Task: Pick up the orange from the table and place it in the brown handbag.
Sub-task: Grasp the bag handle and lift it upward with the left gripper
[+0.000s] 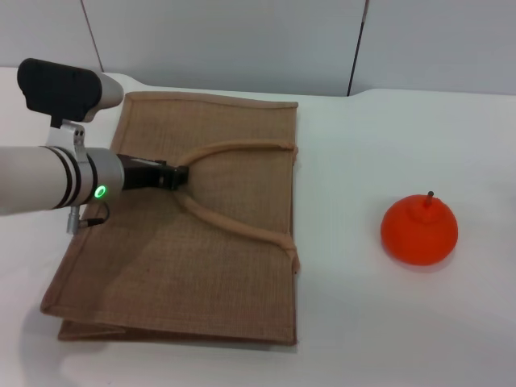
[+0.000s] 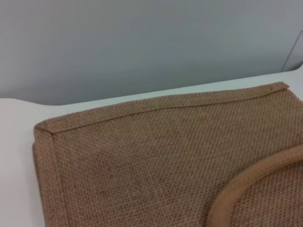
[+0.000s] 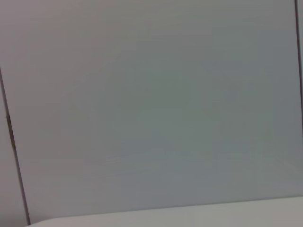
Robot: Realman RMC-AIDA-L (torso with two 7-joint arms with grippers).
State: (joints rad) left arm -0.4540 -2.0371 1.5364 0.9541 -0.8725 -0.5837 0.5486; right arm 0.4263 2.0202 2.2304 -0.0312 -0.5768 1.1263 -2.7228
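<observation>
Head view: orange point(image 1: 419, 230) sits untouched on the desk point(image 1: 363, 322), well apart from the flat brown handbag point(image 1: 177, 266). Left gripper point(image 1: 179, 176) at the bag's handle point(image 1: 234, 226); open or closed, cannot tell.

Left wrist view: burlap, handle, wall and table.

Right wrist view: wall point(image 3: 151, 94); right gripper unseen. Nothing placed yet.

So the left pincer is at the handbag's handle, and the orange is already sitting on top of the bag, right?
Not quite. The left pincer is at the handle of the brown handbag, but the orange is not on the bag. The head view shows it resting on the table, apart from the bag on the robot's right.
</observation>
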